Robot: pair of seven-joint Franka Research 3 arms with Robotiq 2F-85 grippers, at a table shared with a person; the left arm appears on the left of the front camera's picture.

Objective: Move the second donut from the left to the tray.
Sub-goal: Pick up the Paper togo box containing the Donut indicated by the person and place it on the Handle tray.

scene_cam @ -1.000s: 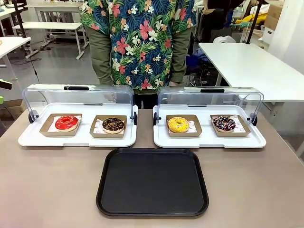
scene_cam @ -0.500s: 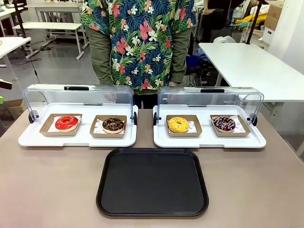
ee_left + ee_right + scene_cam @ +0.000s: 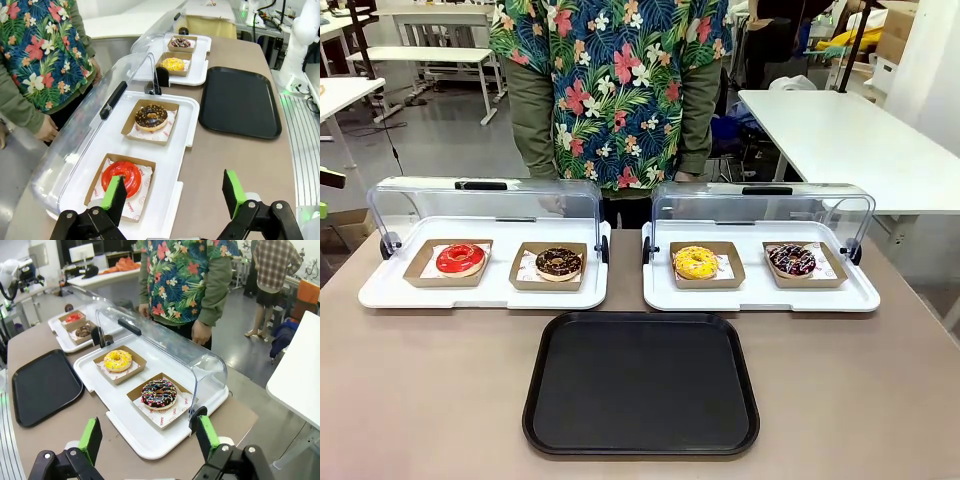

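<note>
Left wrist view: my left gripper (image 3: 174, 186) gapes empty. The red donut (image 3: 121, 176) lies nearest, the chocolate donut (image 3: 151, 115) boxed beyond it, the tray (image 3: 240, 100) alongside. My right gripper (image 3: 148, 429) gapes too. Reaching short would likely grab red.

Cut-offs and cover-ups, live

Front view: the person (image 3: 620, 90) loses everything above the chest to the top edge, and below the waist is blurred behind the 2 clear lids (image 3: 485, 203). Left wrist view: the left gripper (image 3: 173, 178) has 1 finger (image 3: 114, 195) covering part of the red donut (image 3: 131, 172), its base running off the bottom edge; red print on the white paper (image 3: 169, 119) too small to read. Right wrist view: the chocolate donut (image 3: 83, 330) sits far off, sprinkles too small to tell.
</note>
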